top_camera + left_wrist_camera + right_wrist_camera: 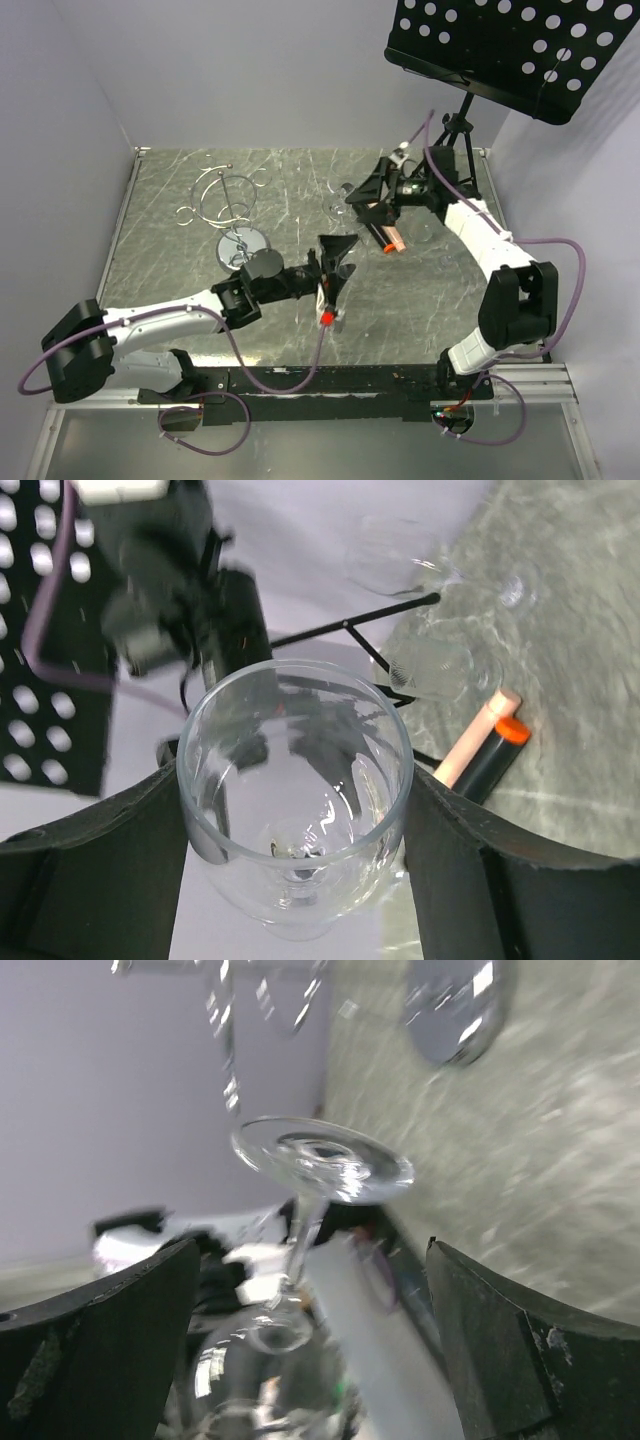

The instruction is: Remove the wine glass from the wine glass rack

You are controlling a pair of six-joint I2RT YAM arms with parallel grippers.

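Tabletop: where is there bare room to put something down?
Bare: the near stretch of the grey marbled tabletop between the left arm and the right arm's base, and the far strip between the chrome wire glass rack and the right tool. Crowded: the centre, where the left tool holds the clear wine glass, and the rack's corner.

blurred, edge-cropped wine glass rack

Top cam: high behind the arm bases at 6 o'clock, tilted down toward 12, whole table in frame. Left wrist cam: close-up, faces ~1 o'clock. Right wrist cam: close-up, faces ~9 o'clock, catches the wine glass rack. All three share the wine glass.
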